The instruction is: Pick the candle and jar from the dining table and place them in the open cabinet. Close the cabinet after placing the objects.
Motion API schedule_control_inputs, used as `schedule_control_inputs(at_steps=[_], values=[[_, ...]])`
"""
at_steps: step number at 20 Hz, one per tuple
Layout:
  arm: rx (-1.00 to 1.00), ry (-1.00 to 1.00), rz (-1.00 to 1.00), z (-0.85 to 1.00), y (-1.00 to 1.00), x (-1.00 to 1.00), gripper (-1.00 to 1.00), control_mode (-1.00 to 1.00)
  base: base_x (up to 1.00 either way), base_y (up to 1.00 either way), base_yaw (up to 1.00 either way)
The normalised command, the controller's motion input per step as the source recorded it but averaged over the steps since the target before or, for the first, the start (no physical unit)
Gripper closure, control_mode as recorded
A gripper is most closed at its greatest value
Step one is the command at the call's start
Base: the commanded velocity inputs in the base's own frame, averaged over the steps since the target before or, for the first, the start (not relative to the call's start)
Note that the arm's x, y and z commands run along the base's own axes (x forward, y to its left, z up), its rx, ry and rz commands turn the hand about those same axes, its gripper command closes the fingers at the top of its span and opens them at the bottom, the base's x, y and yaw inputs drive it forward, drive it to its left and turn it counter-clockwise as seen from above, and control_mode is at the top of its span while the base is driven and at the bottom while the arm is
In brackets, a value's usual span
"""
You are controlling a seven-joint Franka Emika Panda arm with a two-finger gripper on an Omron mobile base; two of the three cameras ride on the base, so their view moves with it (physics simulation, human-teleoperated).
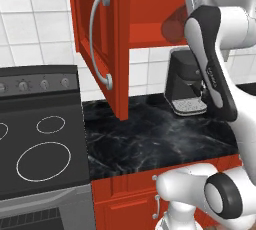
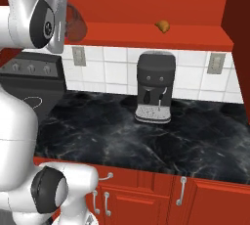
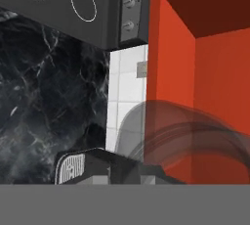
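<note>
While the gripper pinches the jar (image 1: pixel 174 26), it hangs at the cabinet (image 1: pixel 145 4) shelf's front edge.

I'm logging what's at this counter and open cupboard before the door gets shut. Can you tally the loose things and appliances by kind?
Jars: 1, the see-through brownish jar held up at the cabinet opening
Croissants: 1, the croissant on the cabinet's bottom board
Coffee machines: 1, the coffee machine on the black counter
Stoves: 1, the stove
Total: 4

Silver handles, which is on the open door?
The long curved silver handle on the red wall cabinet door; the short silver handle sits below the black marble counter.
</note>
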Motion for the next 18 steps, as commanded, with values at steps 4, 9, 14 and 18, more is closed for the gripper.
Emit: schedule_control_inputs(at_steps=[4, 9, 14, 18], values=[[-0.11, 0.00, 0.04, 0.01, 0.05, 0.31, 1.00, -1.00, 0.00, 0.00, 0.00], [-0.09, 0.00, 0.08, 0.00, 0.01, 0.33, 1.00, -1.00, 0.00, 0.00, 0.00], [-0.09, 0.00, 0.12, 0.00, 0.00, 0.33, 1.00, -1.00, 0.00, 0.00, 0.00], [-0.10, 0.00, 0.07, 0.00, 0.02, 0.28, 1.00, -1.00, 0.00, 0.00, 0.00]])
